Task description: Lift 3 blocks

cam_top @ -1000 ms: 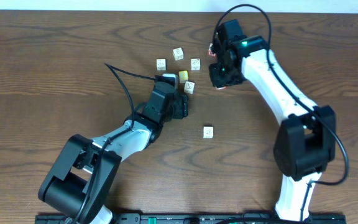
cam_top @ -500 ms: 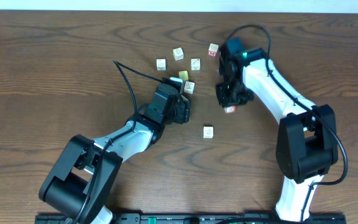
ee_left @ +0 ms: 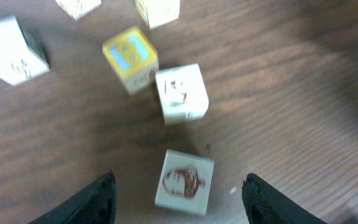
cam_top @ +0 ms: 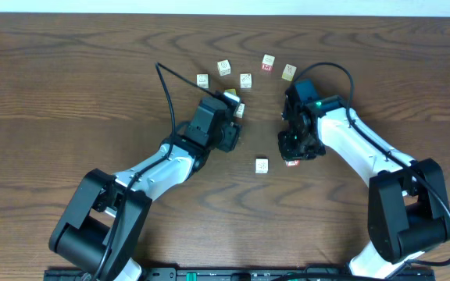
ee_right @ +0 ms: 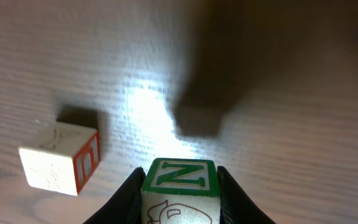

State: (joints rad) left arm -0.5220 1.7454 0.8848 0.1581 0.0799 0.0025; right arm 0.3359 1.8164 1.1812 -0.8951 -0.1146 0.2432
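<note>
The right gripper (ee_right: 180, 186) pinches the N block (ee_right: 180, 180) between its fingers, one pad on each side. The block's side face bears a green-framed N. It hangs above the table (cam_top: 69, 94) with its shadow cast apart from it on the wood. Beside it to the left lies the red-sided block (ee_right: 59, 158), resting alone on the table, well apart from the other cubes. From overhead this gripper is near the middle of the table, just right of that lone block. The left gripper (ee_left: 179, 186) is spread wide, its fingers (ee_left: 98, 199) standing on either side of the brown-drawing block (ee_left: 184, 182), neither one touching it. That block sits flat on the wood. Just beyond it lies a pale cube (ee_left: 180, 93), which touches a yellow cube (ee_left: 130, 55) with a blue mark on top. Farther back, five more small blocks (cam_top: 245, 80) are scattered in a loose arc.
</note>
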